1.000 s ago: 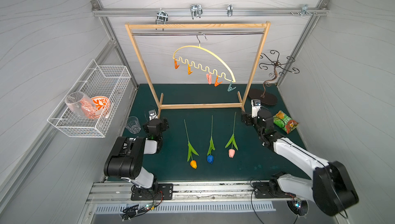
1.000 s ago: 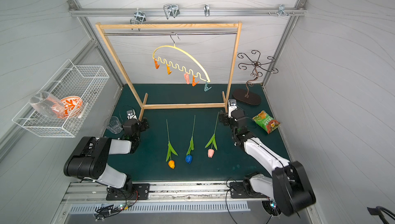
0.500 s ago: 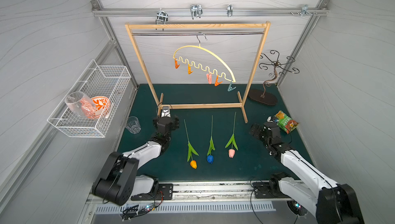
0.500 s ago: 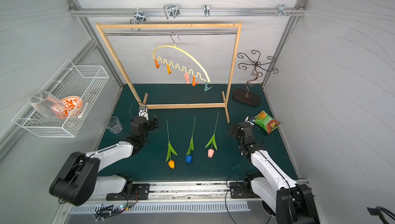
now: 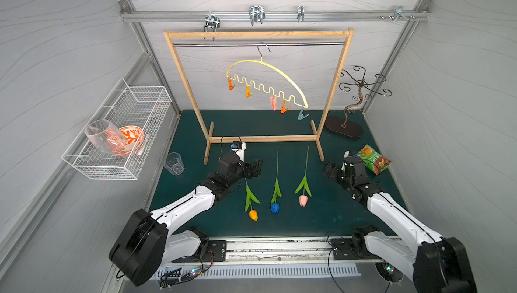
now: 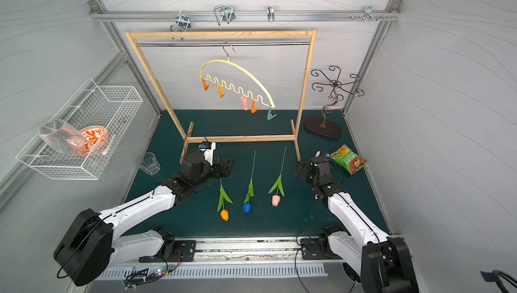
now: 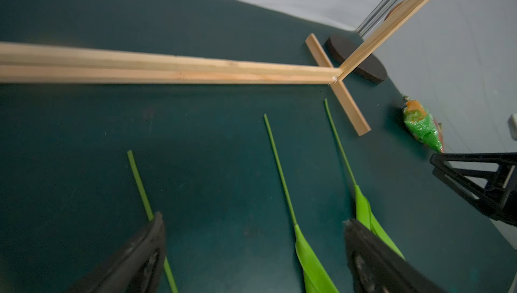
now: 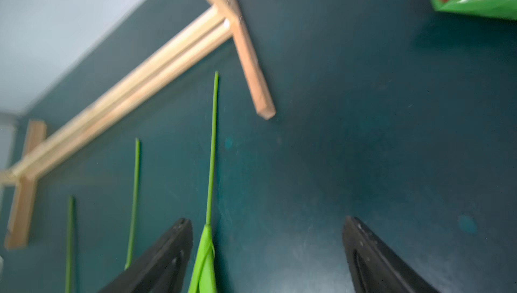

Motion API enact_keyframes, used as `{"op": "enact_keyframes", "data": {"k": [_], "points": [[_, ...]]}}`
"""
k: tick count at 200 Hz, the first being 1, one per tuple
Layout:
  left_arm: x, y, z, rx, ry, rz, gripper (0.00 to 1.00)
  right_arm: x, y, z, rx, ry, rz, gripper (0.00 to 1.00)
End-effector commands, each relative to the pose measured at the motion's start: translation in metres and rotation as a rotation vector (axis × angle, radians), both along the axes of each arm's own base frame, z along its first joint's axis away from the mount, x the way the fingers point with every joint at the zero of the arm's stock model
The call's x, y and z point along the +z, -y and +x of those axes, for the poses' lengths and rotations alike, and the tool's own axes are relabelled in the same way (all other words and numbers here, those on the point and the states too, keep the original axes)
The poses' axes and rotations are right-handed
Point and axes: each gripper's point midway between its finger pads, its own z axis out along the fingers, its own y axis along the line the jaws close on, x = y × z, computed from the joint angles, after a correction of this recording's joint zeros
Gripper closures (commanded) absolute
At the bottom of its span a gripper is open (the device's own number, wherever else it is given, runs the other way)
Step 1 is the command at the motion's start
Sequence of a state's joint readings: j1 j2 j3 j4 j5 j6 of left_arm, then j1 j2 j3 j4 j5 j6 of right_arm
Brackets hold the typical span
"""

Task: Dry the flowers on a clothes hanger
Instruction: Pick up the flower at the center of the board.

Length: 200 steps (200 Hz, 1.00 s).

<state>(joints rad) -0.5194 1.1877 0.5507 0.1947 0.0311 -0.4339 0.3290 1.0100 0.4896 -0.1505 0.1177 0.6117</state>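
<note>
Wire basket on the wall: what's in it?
The wire basket holds a clear glass on its side and an orange-patterned dish. The glass overlaps part of the dish; anything beneath them is hidden.

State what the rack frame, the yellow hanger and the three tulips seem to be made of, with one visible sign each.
Rack frame: pale bare wood, matt; grain lines and a joint show in the left wrist view.
Hanger: probably smooth moulded plastic; uniformly pale yellow, thin wavy bar.
Tulips: seemingly artificial, plastic or fabric; stems and leaves are evenly bright green, leaves slightly glossy.
</note>
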Motion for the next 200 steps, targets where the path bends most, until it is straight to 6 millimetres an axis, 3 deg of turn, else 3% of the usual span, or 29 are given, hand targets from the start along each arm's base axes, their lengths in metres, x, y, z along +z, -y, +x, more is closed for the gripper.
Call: {"op": "enact_keyframes", "data": {"k": [1,30,37,54,76,156,176,200], "points": [[0.027,-0.007,0.007,0.104,0.011,-0.107,0.0,-0.003,-0.025,-0.021,0.129,-0.102,-0.108,0.12],[0.025,-0.027,0.0,0.232,-0.014,-0.172,0.0,-0.004,-0.057,-0.023,0.143,-0.151,-0.125,0.17],[0.021,-0.041,0.0,0.317,-0.017,-0.173,0.0,-0.009,-0.062,-0.022,0.132,-0.164,-0.118,0.24],[-0.014,-0.095,-0.014,0.633,-0.119,-0.168,0.01,-0.026,-0.075,-0.016,0.116,-0.199,-0.121,0.45],[-0.029,-0.118,-0.013,0.721,-0.115,-0.272,0.01,-0.045,-0.083,-0.005,0.112,-0.27,-0.196,0.61],[-0.025,-0.124,-0.012,0.757,-0.051,-0.356,0.01,-0.071,-0.095,0.028,0.124,-0.309,-0.276,0.65],[-0.027,-0.128,-0.012,0.778,-0.052,-0.344,0.02,-0.077,-0.093,0.029,0.115,-0.324,-0.286,0.73],[-0.03,-0.124,-0.01,0.771,-0.08,-0.332,0.02,-0.079,-0.089,0.024,0.097,-0.325,-0.274,0.74]]}}
